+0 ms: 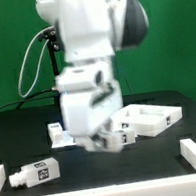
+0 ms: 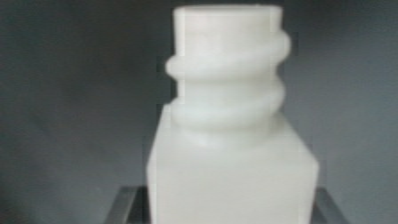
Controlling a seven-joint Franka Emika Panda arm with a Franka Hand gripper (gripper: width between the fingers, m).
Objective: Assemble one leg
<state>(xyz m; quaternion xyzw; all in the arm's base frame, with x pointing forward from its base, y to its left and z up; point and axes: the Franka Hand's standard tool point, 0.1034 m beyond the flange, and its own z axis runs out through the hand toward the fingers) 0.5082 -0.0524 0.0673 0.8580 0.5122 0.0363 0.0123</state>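
Gripper point(image 1: 99, 141) low over table point(image 1: 108, 185), just beside panel point(image 1: 149, 117). Fingers clamped on leg point(image 2: 228, 150), stub end pointing away from wrist cam; leg fills wrist view. Spare leg point(image 1: 34, 174) lies flat on table, ext. view's left, well apart.

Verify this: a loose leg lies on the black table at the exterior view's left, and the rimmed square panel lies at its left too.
Wrong in one respect: the rimmed square panel lies at the exterior view's right, not its left. The loose leg does lie on the black table at that view's left. The exterior view shows both.
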